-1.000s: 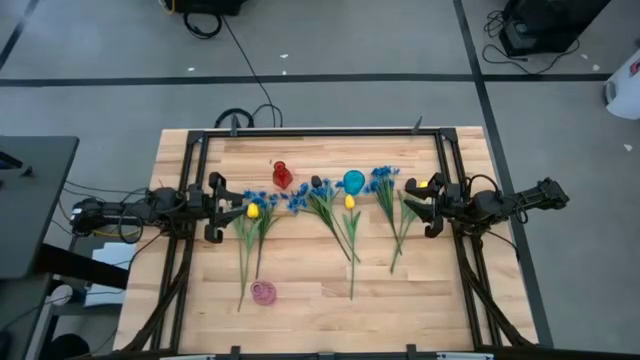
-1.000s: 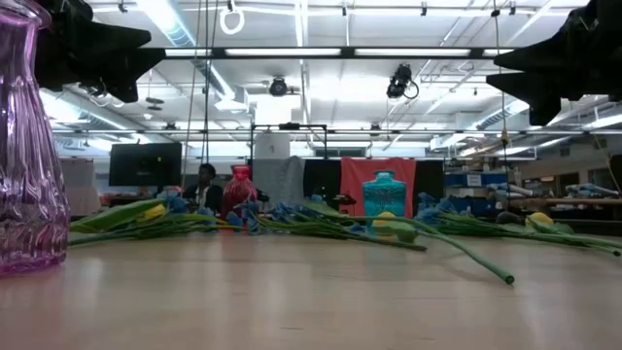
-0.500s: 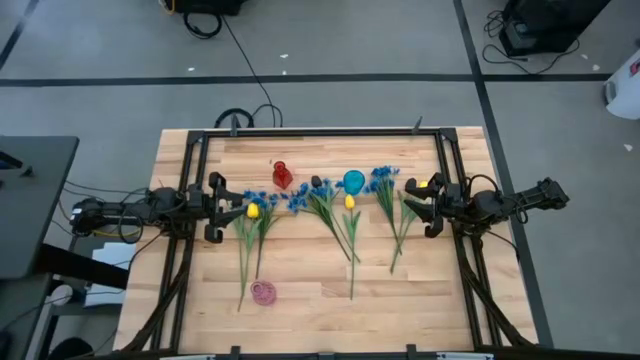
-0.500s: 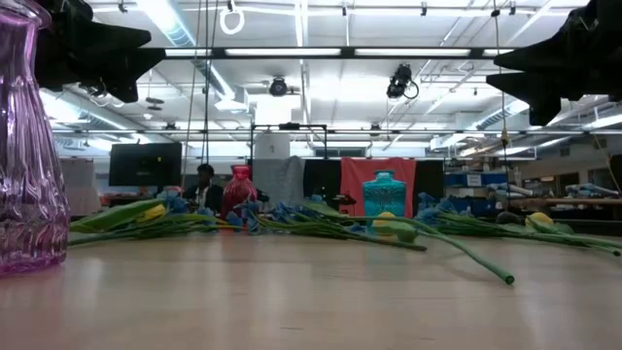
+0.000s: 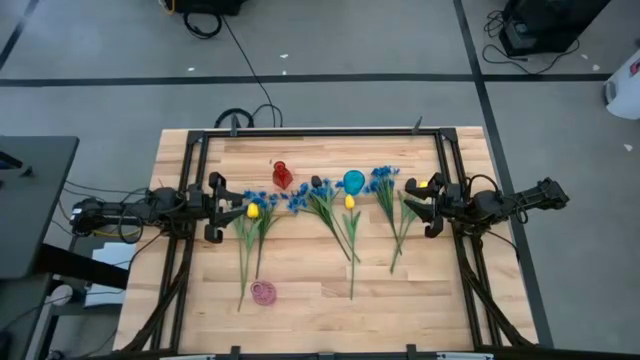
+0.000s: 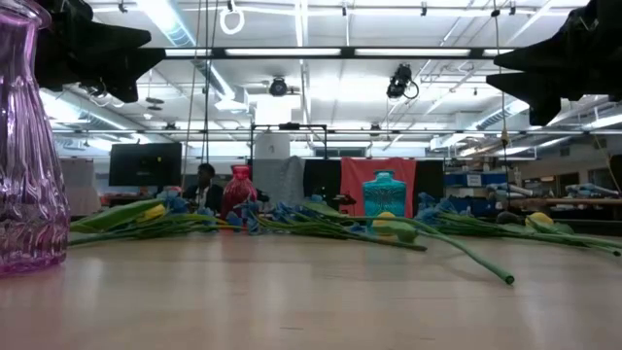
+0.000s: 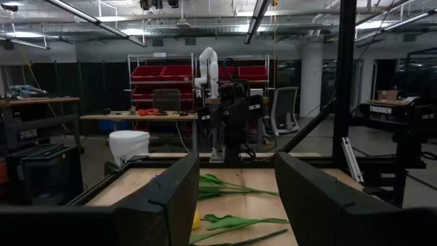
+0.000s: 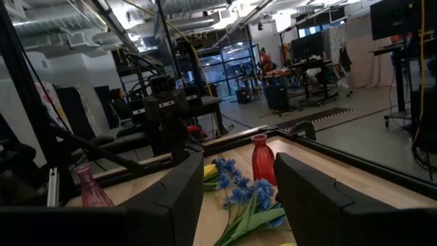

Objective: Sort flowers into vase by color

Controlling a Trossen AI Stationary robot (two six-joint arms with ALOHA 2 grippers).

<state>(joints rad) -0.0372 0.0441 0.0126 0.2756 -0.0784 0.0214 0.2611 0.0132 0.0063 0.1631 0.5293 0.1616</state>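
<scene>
Overhead, the flowers (image 5: 325,215) lay spread across the table (image 5: 310,305), none in the red vase (image 5: 282,175), teal vase (image 5: 353,181) or pink vase (image 5: 263,292). Left claw (image 5: 222,208) and right claw (image 5: 422,207) hovered open, empty, at the row's ends. Low down, the pink vase (image 6: 29,146) stood near, empty. Each wrist view showed parted fingers (image 7: 171,198) (image 8: 311,191), flowers (image 7: 232,205) (image 8: 242,201) beyond.

Flowers (image 5: 325,215) lie across the table (image 5: 300,310), seemingly between three vases.
</scene>
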